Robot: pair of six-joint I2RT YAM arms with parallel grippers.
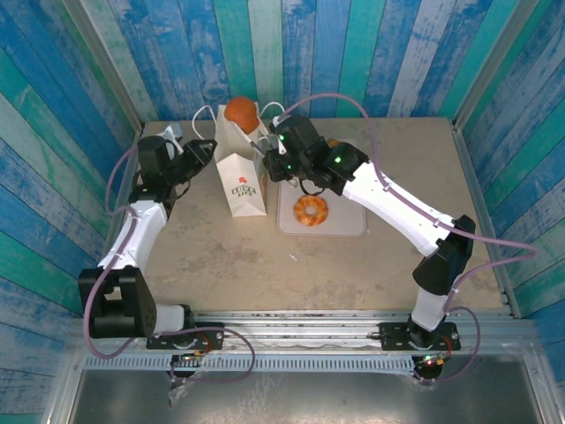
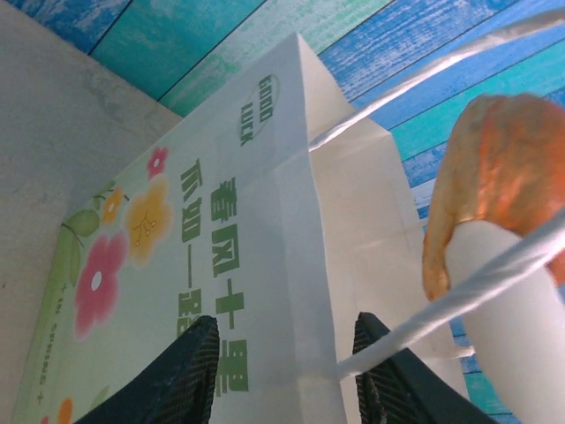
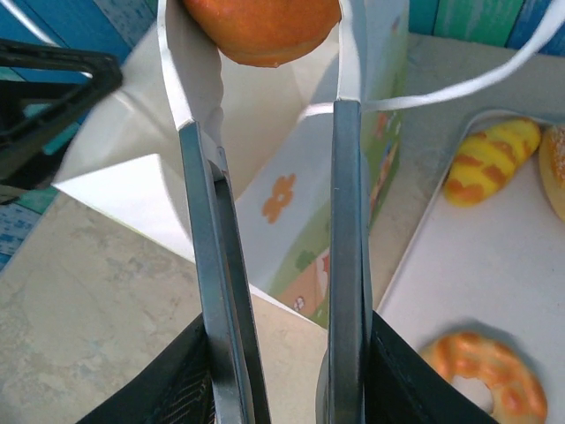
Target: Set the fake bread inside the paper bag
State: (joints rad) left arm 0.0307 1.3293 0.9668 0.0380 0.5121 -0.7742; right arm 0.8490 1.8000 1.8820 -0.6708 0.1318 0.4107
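The white paper bag [image 1: 241,179] stands upright at the back of the table, its flowered, green-lettered side [image 2: 177,256] close in the left wrist view. My left gripper [image 1: 199,155] is open, and its dark fingers [image 2: 187,375] straddle the bag's upper corner fold, with a cord handle [image 2: 459,291] running past. My right gripper [image 3: 278,362] is shut on metal tongs [image 3: 346,221]. The tongs pinch a round orange bun [image 1: 240,110] of fake bread above the bag's open mouth [image 3: 256,115]. A ring doughnut [image 1: 311,210] lies on the pale tray [image 1: 344,225].
In the right wrist view a striped croissant [image 3: 490,159] and part of another pastry [image 3: 556,168] lie on the tray [image 3: 477,265] beside the doughnut [image 3: 485,371]. Blue-green plank walls [image 1: 397,53] close in the back and both sides of the table.
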